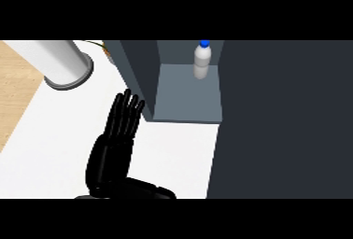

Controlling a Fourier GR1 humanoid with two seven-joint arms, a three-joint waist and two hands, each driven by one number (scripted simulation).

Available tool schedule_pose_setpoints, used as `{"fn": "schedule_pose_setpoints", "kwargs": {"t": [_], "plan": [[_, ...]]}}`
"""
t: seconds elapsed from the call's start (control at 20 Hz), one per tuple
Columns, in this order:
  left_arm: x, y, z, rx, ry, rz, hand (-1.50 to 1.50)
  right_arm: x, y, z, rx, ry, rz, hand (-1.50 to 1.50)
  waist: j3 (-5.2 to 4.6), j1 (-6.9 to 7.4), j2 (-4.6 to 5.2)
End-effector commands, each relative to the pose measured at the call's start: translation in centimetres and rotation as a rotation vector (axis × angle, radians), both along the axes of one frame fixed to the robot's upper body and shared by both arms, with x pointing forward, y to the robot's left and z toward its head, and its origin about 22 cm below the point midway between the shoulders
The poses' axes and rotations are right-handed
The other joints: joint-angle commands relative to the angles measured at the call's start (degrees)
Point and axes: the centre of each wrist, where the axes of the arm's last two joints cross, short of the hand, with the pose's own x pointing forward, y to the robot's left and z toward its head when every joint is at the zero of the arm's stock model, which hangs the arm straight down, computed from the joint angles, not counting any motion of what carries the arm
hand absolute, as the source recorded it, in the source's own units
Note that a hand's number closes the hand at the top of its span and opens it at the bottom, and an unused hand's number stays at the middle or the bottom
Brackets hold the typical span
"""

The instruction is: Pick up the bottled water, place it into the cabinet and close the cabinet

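1. My black hand [117, 140] at lower centre is reaching up, fingers straight, holding nothing.
2. White plastic water bottle with blue cap [201, 60] is standing inside the dark grey cabinet [283, 116], upper centre.
3. Risk: swinging the door could be clipping the bottle or my fingers.
4. Counting: one bottle, one cabinet, one hand, one white cylinder [62, 63] at upper left.

White counter top [172, 154]: pale wood strip along its left edge. A dark cabinet [276, 116] stands on its right side, door panel open at the right. Cabinet's grey shelf [189, 100] carries the bottled water [201, 60], upright, at its far edge.
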Motion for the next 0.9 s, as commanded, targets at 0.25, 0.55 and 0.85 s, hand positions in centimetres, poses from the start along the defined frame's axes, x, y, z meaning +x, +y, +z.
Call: {"fn": "schedule_pose_setpoints", "kwargs": {"t": [0.25,0.55,0.85], "plan": [[-7.5,5.5,2.5,-0.002,-0.035,0.096,-1.5,-1.2,2.3,1.9,-0.141,-0.02,0.309,1.5,-0.08,-0.62,0.36],[-10.8,8.7,2.9,-0.007,-0.038,0.14,-1.5,-1.4,4.7,3.0,-0.174,-0.069,0.384,1.5,-0.16,-0.04,0.44],[-12.6,11.3,4.0,-0.026,-0.036,0.137,-1.5,-1.3,5.7,4.0,-0.19,-0.106,0.404,1.5,-0.18,0.2,0.46]]}}
